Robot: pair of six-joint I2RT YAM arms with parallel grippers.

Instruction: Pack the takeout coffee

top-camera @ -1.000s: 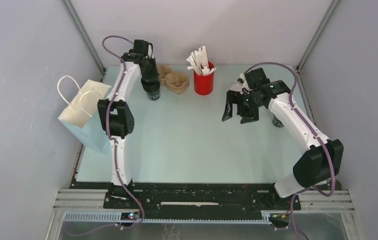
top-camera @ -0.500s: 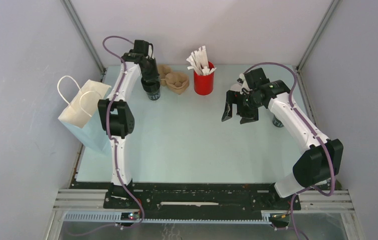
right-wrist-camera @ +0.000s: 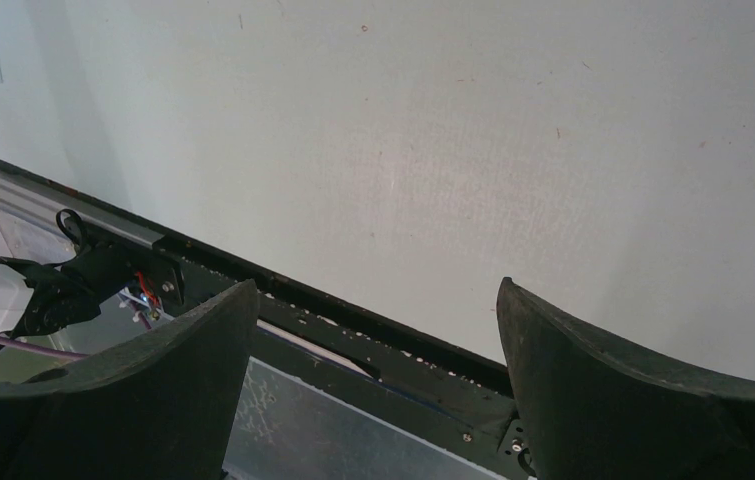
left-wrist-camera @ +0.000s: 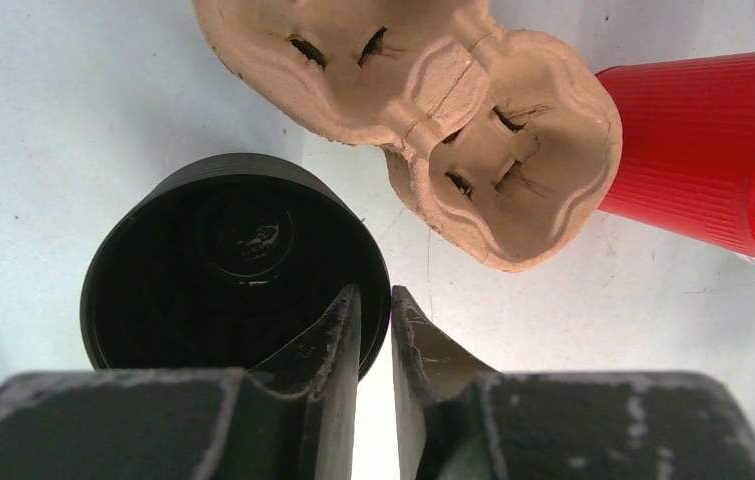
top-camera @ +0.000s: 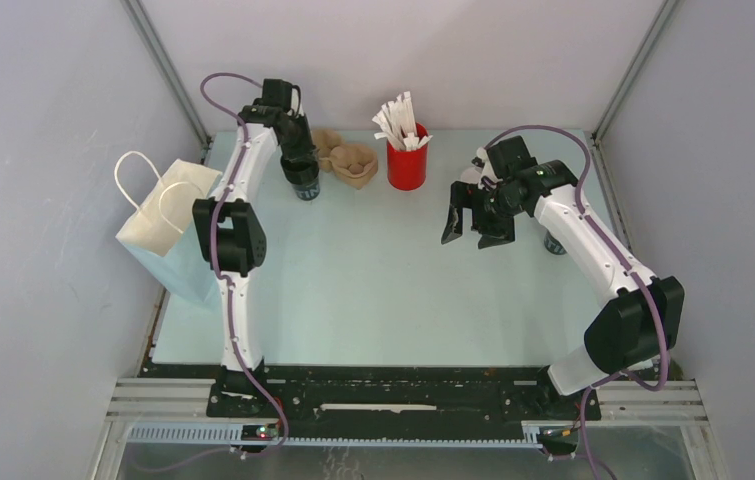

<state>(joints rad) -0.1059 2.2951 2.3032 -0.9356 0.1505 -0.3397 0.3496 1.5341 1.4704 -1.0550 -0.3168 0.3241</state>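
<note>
Two grippers are over a pale table (top-camera: 383, 290). The left gripper (left-wrist-camera: 375, 300) is toward the back, left of centre. Its jaws are nearly together astride the rim of a lidless black cup (left-wrist-camera: 223, 260), one finger inside and one outside, closing on the wall. Near the cup lie a brown pulp cup carrier (left-wrist-camera: 423, 110) and a red holder (left-wrist-camera: 703, 140) of white sticks (top-camera: 400, 115). The right gripper (right-wrist-camera: 375, 290) hangs above bare table, jaws wide apart, holding nothing. The takeout coffee (top-camera: 555, 243) stands near the table's right edge, mostly hidden behind the right arm (top-camera: 593, 250); its lid cannot be made out. A white paper bag (top-camera: 163, 235) stands at the table's left edge.
</note>
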